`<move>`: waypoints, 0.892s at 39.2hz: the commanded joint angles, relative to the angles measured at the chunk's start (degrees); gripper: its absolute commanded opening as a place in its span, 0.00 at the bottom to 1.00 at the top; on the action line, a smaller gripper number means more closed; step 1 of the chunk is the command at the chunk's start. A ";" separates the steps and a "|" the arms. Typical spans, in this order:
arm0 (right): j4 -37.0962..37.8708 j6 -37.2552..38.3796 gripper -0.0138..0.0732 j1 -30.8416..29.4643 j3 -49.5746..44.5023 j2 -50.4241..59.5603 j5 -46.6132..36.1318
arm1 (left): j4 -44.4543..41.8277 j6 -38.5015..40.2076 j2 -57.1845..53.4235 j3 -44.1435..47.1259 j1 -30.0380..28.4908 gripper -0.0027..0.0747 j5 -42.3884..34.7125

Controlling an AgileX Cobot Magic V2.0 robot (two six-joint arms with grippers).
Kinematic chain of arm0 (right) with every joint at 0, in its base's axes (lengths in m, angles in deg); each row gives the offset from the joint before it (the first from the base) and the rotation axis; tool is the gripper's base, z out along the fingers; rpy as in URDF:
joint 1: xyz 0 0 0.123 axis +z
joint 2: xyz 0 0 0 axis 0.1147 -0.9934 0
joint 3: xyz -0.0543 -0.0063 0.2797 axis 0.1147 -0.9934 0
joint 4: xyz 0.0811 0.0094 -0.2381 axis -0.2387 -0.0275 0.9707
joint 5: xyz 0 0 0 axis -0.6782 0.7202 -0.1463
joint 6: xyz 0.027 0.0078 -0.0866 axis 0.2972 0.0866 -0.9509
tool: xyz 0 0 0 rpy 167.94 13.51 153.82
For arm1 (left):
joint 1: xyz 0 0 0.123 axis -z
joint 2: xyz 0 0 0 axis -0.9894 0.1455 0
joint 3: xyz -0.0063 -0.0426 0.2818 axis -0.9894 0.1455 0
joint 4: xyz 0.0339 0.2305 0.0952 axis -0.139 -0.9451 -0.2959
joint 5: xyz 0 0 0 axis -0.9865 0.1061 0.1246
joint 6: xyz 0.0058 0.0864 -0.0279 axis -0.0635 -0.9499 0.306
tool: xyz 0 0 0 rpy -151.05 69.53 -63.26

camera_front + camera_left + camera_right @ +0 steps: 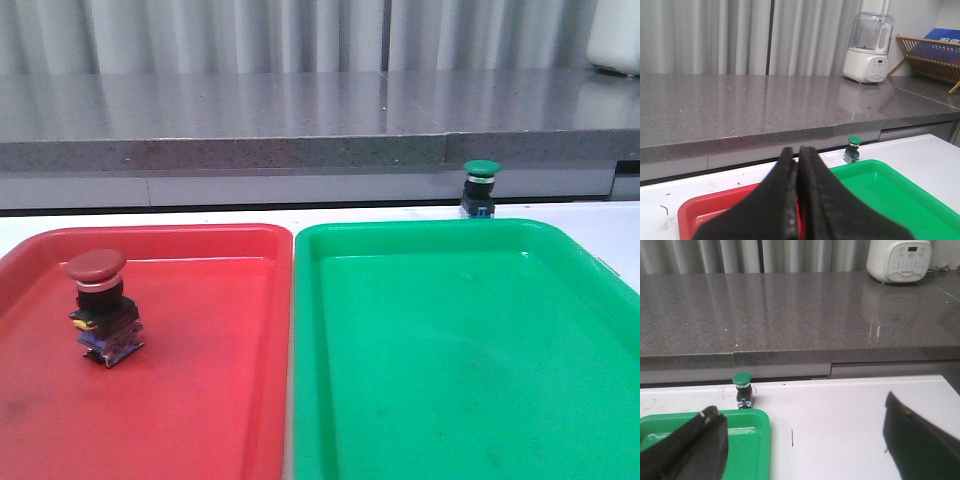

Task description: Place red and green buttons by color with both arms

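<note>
The dark-red button [100, 305] stands tilted inside the red tray [200, 400] at its left side. The green button [480, 187] stands upright on the white table just behind the green tray [450, 350]; it also shows in the left wrist view [853, 149] and the right wrist view [743, 389]. My left gripper [798, 152] is shut and empty, held above the red tray [700, 215]. My right gripper [800, 415] is wide open and empty, over the green tray's corner [747, 440] and the bare table, short of the green button. Neither gripper shows in the front view.
A grey stone counter [300, 120] runs behind the table with a ledge above the green button. A white blender [869, 47] and a wooden rack [930, 55] stand on it. White table [850, 425] lies right of the green tray.
</note>
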 commanded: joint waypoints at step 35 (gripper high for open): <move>-0.54 -0.21 0.90 -0.17 9.72 -21.79 -4.79 | 0.37 0.51 0.65 -1.28 0.50 0.01 -4.31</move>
